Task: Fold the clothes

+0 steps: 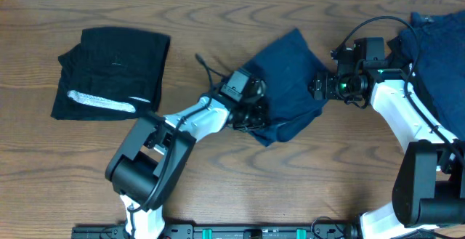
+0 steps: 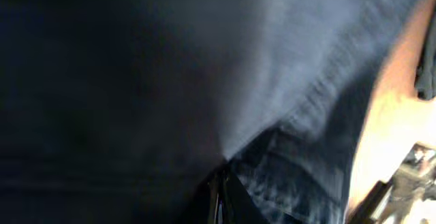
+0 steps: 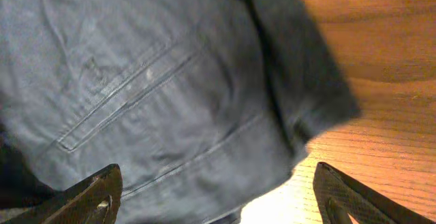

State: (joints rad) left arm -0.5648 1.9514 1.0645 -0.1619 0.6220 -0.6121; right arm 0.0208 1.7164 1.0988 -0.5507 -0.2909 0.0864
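Item one, navy garment [image 1: 290, 79]: lies crumpled at the middle of the wooden tabletop [image 1: 218, 195], between my two arms. My left jaws are closed, pinching a fold at its lower left edge. My right jaws stand wide open at its right edge, holding nothing, with a stitched pocket seam beneath them. Item two, black garment [image 1: 112, 68] with a whitish band: folded, far left. Item three, navy heap [image 1: 439, 57]: far right.

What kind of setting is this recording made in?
Probably a robot lab bench, not a home: a wood-grain table, a left arm and right arm based at its near edge, plus a navy garment and a folded black piece.
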